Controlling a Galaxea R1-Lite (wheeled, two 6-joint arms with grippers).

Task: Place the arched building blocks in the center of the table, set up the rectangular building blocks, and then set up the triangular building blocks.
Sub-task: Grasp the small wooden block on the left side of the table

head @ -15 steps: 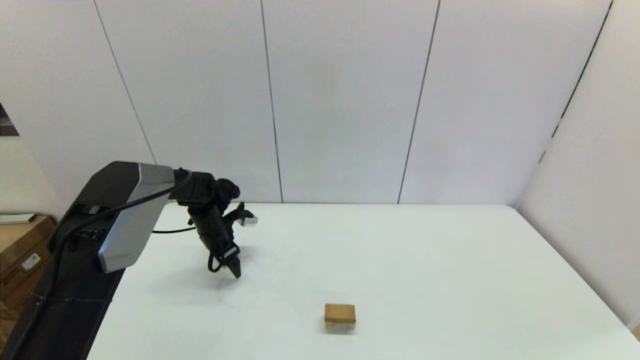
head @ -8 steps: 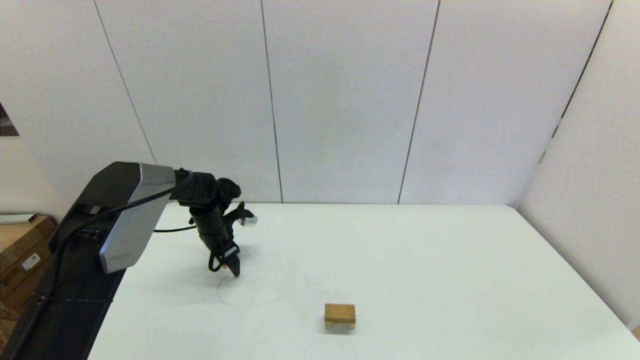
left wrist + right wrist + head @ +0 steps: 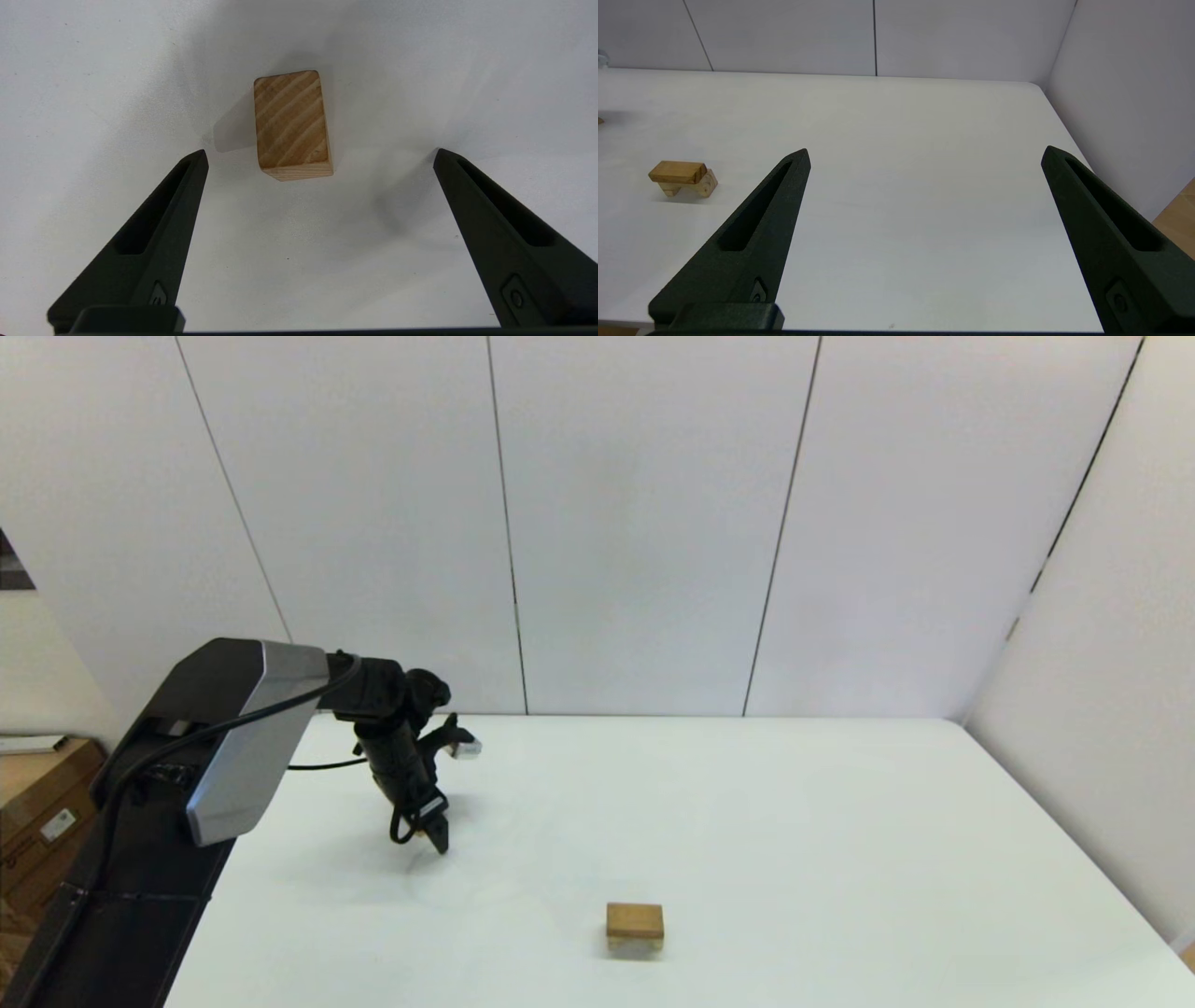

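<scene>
The left gripper (image 3: pixel 318 154) hangs wide open, holding nothing, over the triangular wooden wedge (image 3: pixel 292 125) at the table's (image 3: pixel 794 821) left, apparently for grasping it; the slab-topped arch (image 3: pixel 635 927) waits near-centre.

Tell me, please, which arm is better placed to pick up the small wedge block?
The left. Its gripper hangs open right over the wedge, fingers either side. The right gripper is open but parked near the table's edge, far from it.
</scene>
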